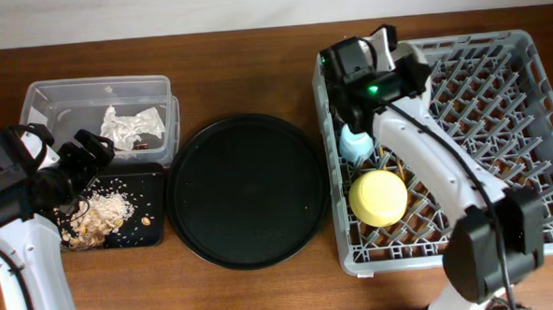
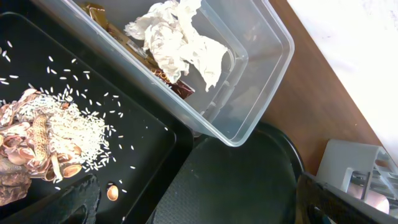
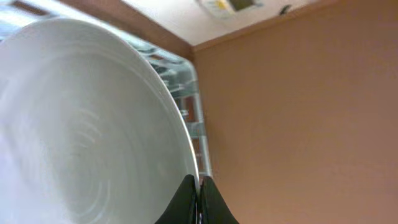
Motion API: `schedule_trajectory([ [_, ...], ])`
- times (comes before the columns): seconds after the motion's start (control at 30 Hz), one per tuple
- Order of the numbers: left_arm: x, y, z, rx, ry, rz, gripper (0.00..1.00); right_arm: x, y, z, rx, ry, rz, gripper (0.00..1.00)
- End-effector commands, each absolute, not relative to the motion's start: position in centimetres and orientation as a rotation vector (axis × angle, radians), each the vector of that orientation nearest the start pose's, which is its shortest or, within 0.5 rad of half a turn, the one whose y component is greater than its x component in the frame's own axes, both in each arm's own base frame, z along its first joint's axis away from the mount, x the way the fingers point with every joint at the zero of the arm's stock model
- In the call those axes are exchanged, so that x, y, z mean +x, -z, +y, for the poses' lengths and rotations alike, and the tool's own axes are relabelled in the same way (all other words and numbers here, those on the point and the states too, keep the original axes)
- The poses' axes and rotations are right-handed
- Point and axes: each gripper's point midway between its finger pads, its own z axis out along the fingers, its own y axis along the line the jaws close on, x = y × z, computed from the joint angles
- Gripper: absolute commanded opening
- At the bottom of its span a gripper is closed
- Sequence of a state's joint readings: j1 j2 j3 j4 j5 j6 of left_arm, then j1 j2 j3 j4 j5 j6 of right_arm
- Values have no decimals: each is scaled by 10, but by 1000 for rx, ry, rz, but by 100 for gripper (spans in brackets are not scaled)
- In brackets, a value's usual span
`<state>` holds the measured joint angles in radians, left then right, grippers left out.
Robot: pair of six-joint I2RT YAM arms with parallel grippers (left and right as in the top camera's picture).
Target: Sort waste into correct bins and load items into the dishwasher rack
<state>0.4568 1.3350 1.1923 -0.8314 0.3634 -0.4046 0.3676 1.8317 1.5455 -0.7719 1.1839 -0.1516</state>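
My right gripper (image 1: 373, 55) is shut on the rim of the pale plate (image 1: 385, 38) and holds it on edge over the far left corner of the grey dishwasher rack (image 1: 498, 89). The right wrist view shows the jaws (image 3: 199, 190) pinching the plate (image 3: 87, 124). The light-blue cup (image 1: 355, 144) and the yellow bowl (image 1: 378, 197) sit in the rack. My left gripper (image 1: 79, 171) is open and empty above the shallow black tray (image 1: 152, 202), which holds the food scraps (image 2: 43, 140). The clear tub (image 2: 261, 74) holds the white napkin (image 2: 177, 43) and a brown wrapper (image 2: 177, 87).
The large round black tray (image 1: 247, 191) lies between the bins and the rack and also shows in the left wrist view (image 2: 242, 180). The rack's corner (image 2: 354, 163) shows at the right edge of that view. Brown table runs along the front.
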Motion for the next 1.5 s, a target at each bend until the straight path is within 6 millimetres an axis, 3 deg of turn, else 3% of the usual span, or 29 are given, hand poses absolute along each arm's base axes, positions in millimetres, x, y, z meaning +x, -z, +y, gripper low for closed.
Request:
schedule_trajectory([
  [0.0, 335, -207, 96, -896, 440, 2323, 99, 443, -214, 5, -201, 1351, 2226, 4],
  [0.03, 335, -207, 96, -896, 440, 2323, 99, 444, -211, 8, -213, 1322, 2242, 10],
  [0.07, 335, -207, 96, -896, 440, 2323, 99, 445, -208, 9, -220, 1302, 2254, 22],
  [0.13, 335, -207, 96, -896, 440, 2323, 99, 446, -208, 9, -218, 1296, 2253, 61],
  [0.17, 335, -207, 96, -896, 440, 2323, 99, 448, -210, 10, -200, 1290, 2239, 92],
  [0.2, 335, -207, 96, -896, 440, 2322, 99, 449, -217, 10, -180, 1280, 2224, 99],
  [0.27, 335, -207, 96, -896, 440, 2322, 99, 449, -245, 15, -136, 1176, 2196, 98],
  [0.33, 335, -207, 96, -896, 440, 2322, 99, 448, -256, 64, -276, 652, 2286, 99],
  [0.37, 335, -207, 96, -896, 440, 2322, 99, 437, -263, 101, -385, 331, 2303, 98],
  [0.4, 335, -207, 96, -896, 440, 2323, 99, 424, -277, 134, -389, 30, 2288, 98],
  [0.47, 335, -207, 96, -896, 440, 2322, 99, 404, -279, 164, -447, -228, 2313, 98],
  [0.8, 335, -207, 96, -896, 440, 2322, 99, 405, -271, 165, -452, -226, 2335, 98],
  [0.87, 335, -207, 96, -896, 440, 2322, 99, 402, -281, 163, -447, -229, 2311, 98],
  [0.93, 335, -207, 96, -896, 440, 2323, 99, 386, -318, 157, -432, -244, 2222, 98],
  [0.97, 335, -207, 96, -896, 440, 2322, 99, 370, -348, 151, -419, -255, 2145, 98],
  [1.03, 335, -207, 96, -896, 440, 2322, 99, 330, -406, 135, -392, -277, 1987, 98],
  [1.07, 335, -207, 96, -896, 440, 2323, 99, 298, -441, 123, -373, -290, 1876, 99],
  [1.2, 335, -207, 96, -896, 440, 2322, 99, 210, -509, 84, -314, -305, 1616, 98],
  [1.3, 335, -207, 96, -896, 440, 2323, 99, 158, -518, 27, -126, -139, 1535, 98],
  [1.33, 335, -207, 96, -896, 440, 2323, 99, 145, -507, 15, -77, -89, 1523, 98],
  [1.37, 335, -207, 96, -896, 440, 2323, 99, 139, -493, 9, -49, -61, 1524, 98],
  [1.47, 335, -207, 96, -896, 440, 2322, 99, 141, -412, 1, 53, -70, 1518, 98],
])
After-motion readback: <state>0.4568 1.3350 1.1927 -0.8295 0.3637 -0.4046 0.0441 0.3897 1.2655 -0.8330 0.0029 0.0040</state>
